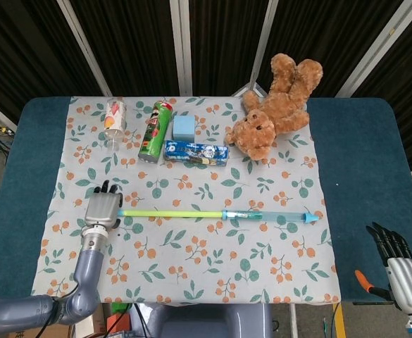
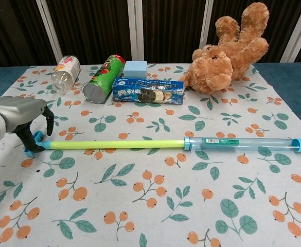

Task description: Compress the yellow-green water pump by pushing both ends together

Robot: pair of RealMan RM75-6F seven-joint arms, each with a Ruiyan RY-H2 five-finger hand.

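Head view takes in both hands: left hand (image 1: 103, 209) at the blue handle end of the water pump (image 1: 213, 214), right hand (image 1: 406, 277) well apart at the near right table edge, fingers straight and a little apart, holding nothing, its thumb tipped in orange. Chest view leaves out that right hand, but gives the left hand (image 2: 19, 116) from the side: dark fingers (image 2: 29, 138) curled down around the handle, touching it (firm grip or mere contact, cannot tell). Pump lying flat across the middle of the flowered cloth (image 1: 191, 260), yellow-green rod drawn far out of the clear blue barrel. Behind it, well apart: plastic bottle (image 2: 66, 70), chip can (image 2: 104, 78) on its side, blue block (image 2: 135, 69), cookie packet (image 2: 148, 91), teddy bear (image 2: 231, 47).
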